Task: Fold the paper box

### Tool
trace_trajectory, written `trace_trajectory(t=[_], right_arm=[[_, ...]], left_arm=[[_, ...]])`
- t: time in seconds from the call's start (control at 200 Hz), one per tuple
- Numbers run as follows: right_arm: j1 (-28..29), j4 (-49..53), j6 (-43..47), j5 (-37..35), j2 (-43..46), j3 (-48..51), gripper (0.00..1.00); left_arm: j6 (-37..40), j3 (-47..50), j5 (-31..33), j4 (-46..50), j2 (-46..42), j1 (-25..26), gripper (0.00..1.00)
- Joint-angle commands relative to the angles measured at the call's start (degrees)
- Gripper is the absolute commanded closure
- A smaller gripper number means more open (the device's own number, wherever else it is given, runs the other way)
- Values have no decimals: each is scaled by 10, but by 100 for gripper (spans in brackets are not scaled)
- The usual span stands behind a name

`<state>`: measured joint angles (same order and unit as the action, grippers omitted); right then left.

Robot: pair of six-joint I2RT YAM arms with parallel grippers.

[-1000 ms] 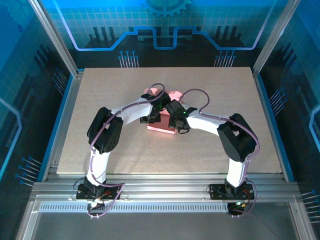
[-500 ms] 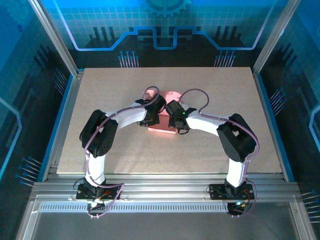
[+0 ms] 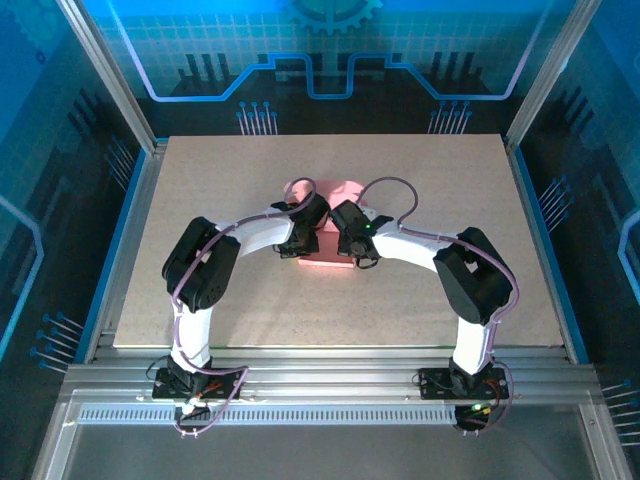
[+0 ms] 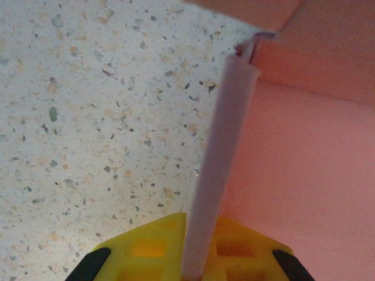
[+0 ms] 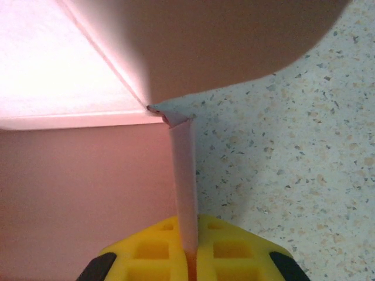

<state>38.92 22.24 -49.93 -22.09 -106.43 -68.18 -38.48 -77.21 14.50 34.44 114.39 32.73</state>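
Tearing is the main risk: the left claw and the right claw each pinch a thin upright wall of the paper box, which sits between them on the tabletop. Uneven pulling by either arm could rip a crease or drag the box askew.

Left arm, right arm hem paper box; tabletop beyond open.

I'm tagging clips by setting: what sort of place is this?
Probably a robot lab workcell: a speckled table inside an aluminium frame, blue circuit-patterned walls, and two arms working a paper box.
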Motion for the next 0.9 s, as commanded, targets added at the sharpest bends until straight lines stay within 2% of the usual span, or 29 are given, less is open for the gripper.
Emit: trace_trajectory(t=[0.0,0.12,0.32,0.46,0.55,0.675,0.8,0.896], right_arm=[[7,-12,-7,23,2,1,100],[9,-11,-7,24,0,-1,100],[12,-11,-8,23,-5,-5,100],[11,-8,-7,19,-4,-5,100],[11,-9,-8,20,-4,-5,100],[11,-7,-9,20,-4,-6,100],[7,-5,-10,17,0,-2,100],[3,-3,-10,14,2,1,100]], left_arm=[[-16,-10,-6,15,21,1,100],[-18,-21,31,45,26,2,100],[-12,-66,151,123,53,20,100],[-12,-67,178,135,57,23,100],[-12,-64,158,124,57,22,100],[-18,-39,96,78,37,17,100],[-30,1,30,20,5,-1,87],[-31,24,-1,-12,-19,-11,82]])
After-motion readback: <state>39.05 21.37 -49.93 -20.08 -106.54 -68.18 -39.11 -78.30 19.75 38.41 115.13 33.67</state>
